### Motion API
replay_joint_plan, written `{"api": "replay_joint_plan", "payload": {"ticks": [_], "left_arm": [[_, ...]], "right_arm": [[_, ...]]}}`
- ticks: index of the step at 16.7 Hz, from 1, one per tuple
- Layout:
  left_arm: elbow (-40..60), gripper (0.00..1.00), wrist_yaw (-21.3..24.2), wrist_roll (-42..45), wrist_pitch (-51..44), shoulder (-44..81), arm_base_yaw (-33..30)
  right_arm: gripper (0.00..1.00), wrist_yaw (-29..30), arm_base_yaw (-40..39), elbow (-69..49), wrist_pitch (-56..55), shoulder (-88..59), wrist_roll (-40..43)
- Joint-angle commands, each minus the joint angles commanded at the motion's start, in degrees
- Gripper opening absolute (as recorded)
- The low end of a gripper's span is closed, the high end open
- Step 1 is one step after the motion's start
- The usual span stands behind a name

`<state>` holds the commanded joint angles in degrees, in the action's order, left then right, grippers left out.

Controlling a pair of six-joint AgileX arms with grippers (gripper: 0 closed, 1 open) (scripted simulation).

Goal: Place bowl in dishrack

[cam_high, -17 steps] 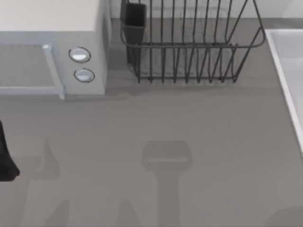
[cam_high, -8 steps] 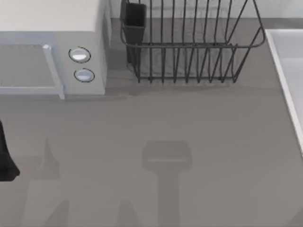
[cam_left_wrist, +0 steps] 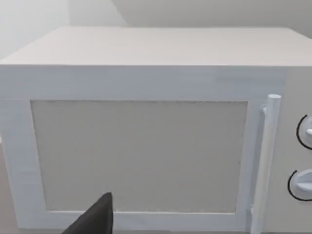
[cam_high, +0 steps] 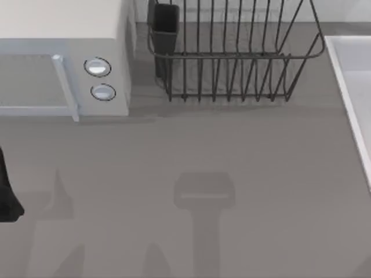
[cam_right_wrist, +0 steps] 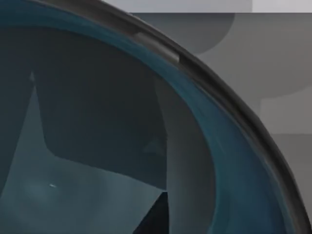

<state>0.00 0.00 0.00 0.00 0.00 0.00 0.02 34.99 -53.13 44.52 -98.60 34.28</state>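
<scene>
The dishrack [cam_high: 232, 58] is a dark grey wire basket at the back middle of the table, with a dark utensil cup [cam_high: 165, 26] at its left corner. The bowl [cam_right_wrist: 204, 136] is teal-blue inside with a dark rim and sits very close under my right wrist camera. I cannot tell how my right gripper stands to the bowl. My left arm [cam_high: 7, 197] is parked at the table's left edge, and a dark tip of my left gripper [cam_left_wrist: 95, 219] points at the microwave door.
A white microwave [cam_high: 64, 58] with two round knobs [cam_high: 97, 67] and a bar handle [cam_left_wrist: 265, 161] stands at the back left, beside the dishrack. A white raised edge [cam_high: 351, 98] runs along the right side. Grey tabletop [cam_high: 203, 150] spreads in front of the rack.
A faint shadow at the top view's bottom right corner has slid off to the right. The left arm, microwave and dishrack have not moved.
</scene>
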Motion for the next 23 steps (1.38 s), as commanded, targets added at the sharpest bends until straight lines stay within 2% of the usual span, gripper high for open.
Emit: {"api": "replay_joint_plan", "payload": {"ticks": [6, 17, 20, 23], "left_arm": [[0.0, 1.0, 0.0, 0.0, 0.0, 0.0, 0.0], [0.0, 1.0, 0.0, 0.0, 0.0, 0.0, 0.0], [0.0, 1.0, 0.0, 0.0, 0.0, 0.0, 0.0], [0.0, 1.0, 0.0, 0.0, 0.0, 0.0, 0.0]], "right_arm": [[0.02, 0.0, 0.0, 0.0, 0.0, 0.0, 0.0], [0.0, 0.01, 0.06, -0.8, 0.81, 0.13, 0.03], [0.0, -0.01, 0.4, -6.49, 6.6, 0.39, 0.33], [0.0, -0.03, 0.6, -15.8, 17.58, 1.4, 0.65]]}}
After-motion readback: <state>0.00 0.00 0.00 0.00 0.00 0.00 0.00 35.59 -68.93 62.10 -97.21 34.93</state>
